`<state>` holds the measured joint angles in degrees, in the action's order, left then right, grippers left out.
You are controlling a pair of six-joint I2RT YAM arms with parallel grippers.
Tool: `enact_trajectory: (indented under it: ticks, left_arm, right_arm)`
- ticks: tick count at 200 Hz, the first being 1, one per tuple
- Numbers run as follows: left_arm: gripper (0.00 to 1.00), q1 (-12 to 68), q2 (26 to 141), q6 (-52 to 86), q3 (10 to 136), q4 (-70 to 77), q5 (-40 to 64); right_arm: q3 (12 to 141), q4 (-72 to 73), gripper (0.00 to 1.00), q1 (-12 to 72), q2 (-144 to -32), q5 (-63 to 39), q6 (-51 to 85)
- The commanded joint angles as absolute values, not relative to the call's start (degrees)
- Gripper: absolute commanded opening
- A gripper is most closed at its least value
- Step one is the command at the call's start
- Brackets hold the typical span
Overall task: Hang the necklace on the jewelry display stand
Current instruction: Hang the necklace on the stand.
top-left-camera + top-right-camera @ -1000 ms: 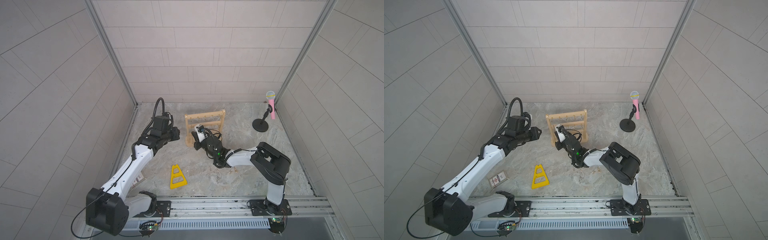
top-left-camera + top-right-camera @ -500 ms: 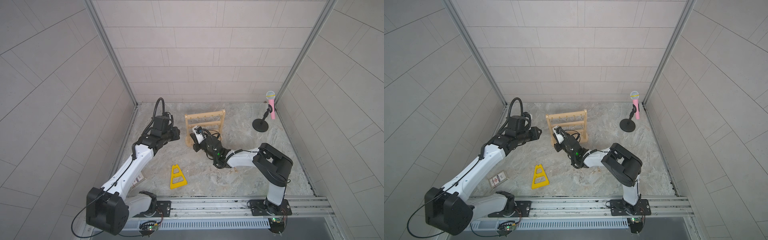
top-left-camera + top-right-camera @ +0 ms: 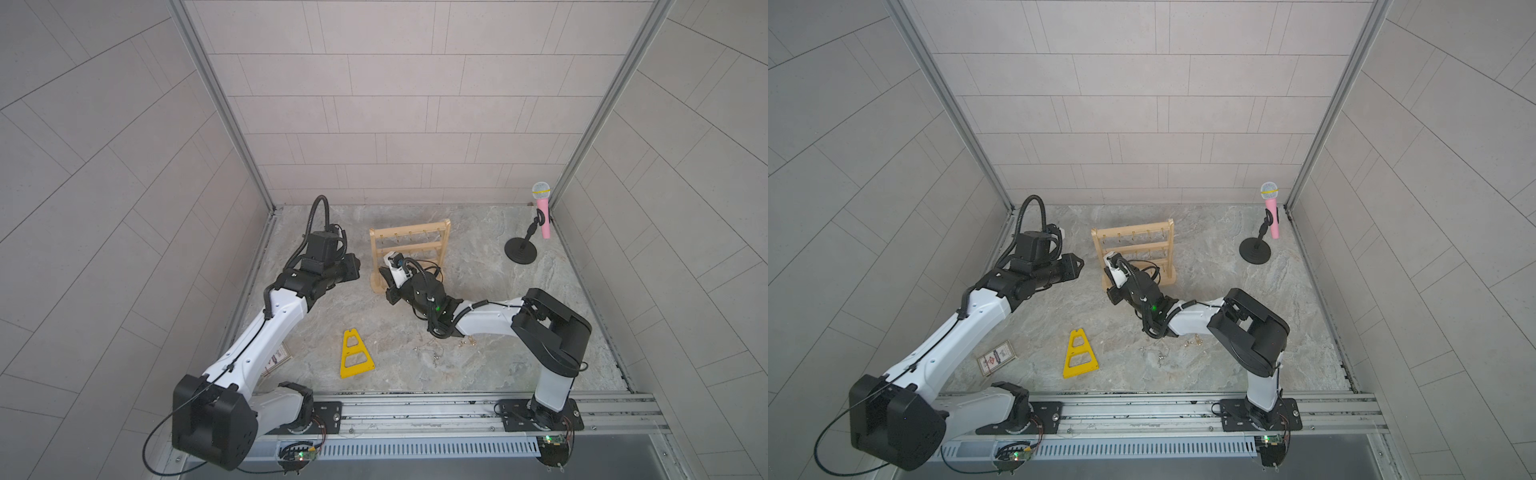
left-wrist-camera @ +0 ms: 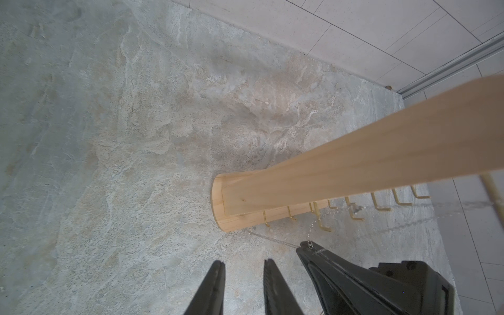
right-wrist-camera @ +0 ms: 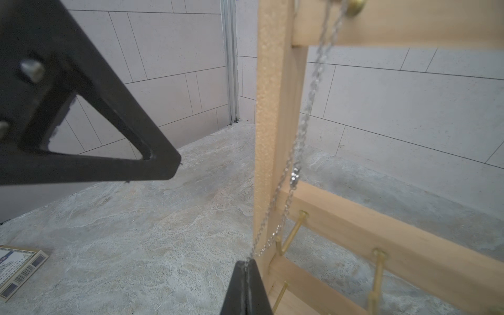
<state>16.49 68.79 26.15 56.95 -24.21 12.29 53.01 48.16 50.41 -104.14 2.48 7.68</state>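
Observation:
The jewelry display stand (image 3: 409,249) (image 3: 1133,249), a pale wooden rack with brass hooks, stands at the middle back in both top views. The necklace (image 5: 305,109), a thin silver chain, runs down from a brass hook on a bar of the stand (image 5: 272,109) to my right gripper (image 5: 246,264), which is shut on it. That gripper (image 3: 384,274) (image 3: 1108,277) sits low at the stand's left upright. My left gripper (image 4: 243,266) (image 3: 355,266) is open and holds nothing, just left of the stand (image 4: 354,169); the chain (image 4: 272,240) passes in front of it.
A flat yellow triangular frame (image 3: 355,355) lies in front. A black stand with a pink microphone (image 3: 521,249) is at the back right. A small card (image 3: 996,357) lies front left. Small jewelry bits (image 3: 1194,343) lie under the right arm.
The right arm has shifted very slightly by the stand, still gripping the chain. The left arm has not visibly moved.

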Motion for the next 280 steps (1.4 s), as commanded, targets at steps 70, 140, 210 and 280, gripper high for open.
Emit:
enact_trajectory:
  ticks: [70,140,210,280]
  left_arm:
    - [0.29,16.09,69.1,26.46,56.56,-23.29,12.37]
    - [0.29,16.08,69.03,26.54,56.43,-23.3,12.34]
    - [0.29,16.09,68.95,26.46,56.36,-23.29,12.29]
    - [0.29,16.12,68.99,26.46,56.25,-23.29,12.46]
  right_arm:
    - [50.89,48.25,0.05,50.93,-101.72,4.63,6.7]
    - [51.46,47.7,0.06,50.82,-102.15,6.33,6.42]
    - [53.37,47.29,0.06,50.37,-103.71,5.57,6.55]
    - [53.52,47.22,0.07,50.36,-104.24,5.79,6.69]
